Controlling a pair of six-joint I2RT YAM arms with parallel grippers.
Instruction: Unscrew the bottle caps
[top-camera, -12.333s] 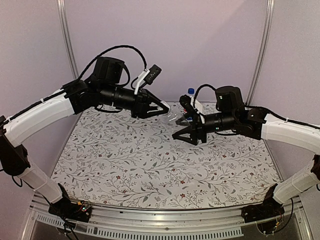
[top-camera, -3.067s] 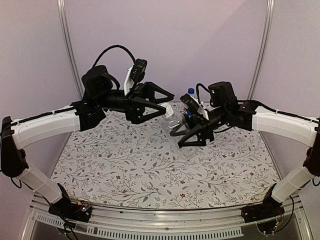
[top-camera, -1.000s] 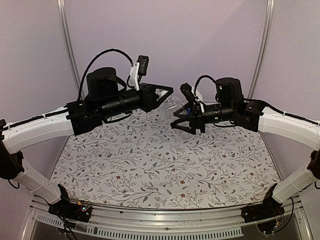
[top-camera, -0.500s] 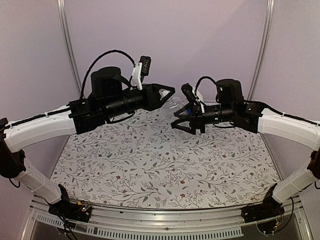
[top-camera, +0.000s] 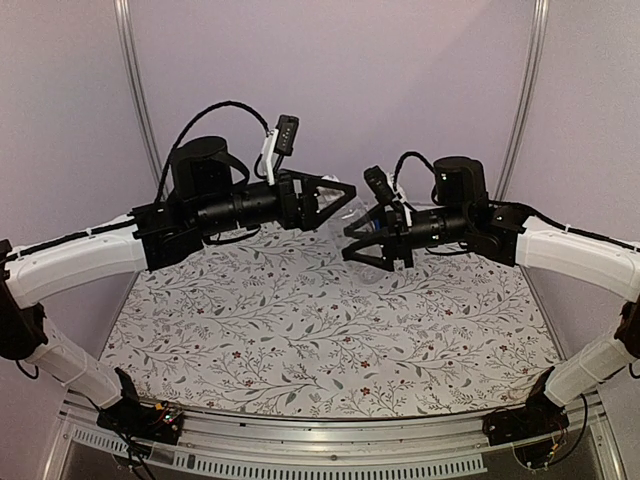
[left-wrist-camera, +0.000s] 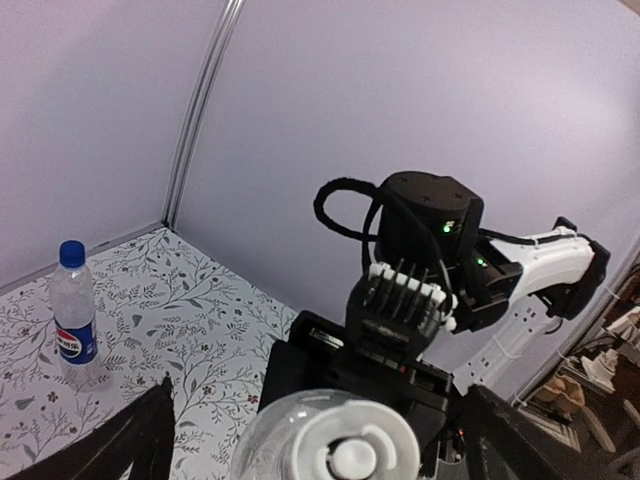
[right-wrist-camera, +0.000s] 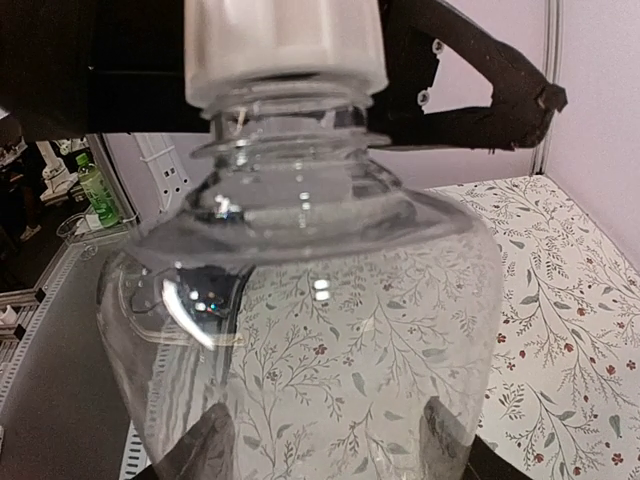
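Observation:
My right gripper (right-wrist-camera: 325, 445) is shut on the body of the plain clear bottle (right-wrist-camera: 310, 300), which it holds in the air and which fills the right wrist view. The bottle's white cap (right-wrist-camera: 285, 45) sits on the neck. That cap (left-wrist-camera: 345, 455) faces my left gripper (left-wrist-camera: 320, 392), whose fingers (left-wrist-camera: 130, 440) stand wide open on either side without touching it. In the top view the left gripper (top-camera: 346, 200) and right gripper (top-camera: 347, 245) meet above the back of the table. The Pepsi bottle (left-wrist-camera: 72, 315) stands upright with its blue cap (left-wrist-camera: 70, 253) on.
The floral tablecloth (top-camera: 300, 330) covers the table. Purple walls with metal corner posts (top-camera: 135, 90) close in the back and sides. The right arm's wrist and cable (left-wrist-camera: 420, 240) are close behind the held bottle.
My left gripper was shut on the clear bottle's cap and has now opened wide around it. The right gripper keeps holding the bottle, now a little higher and tilted slightly differently.

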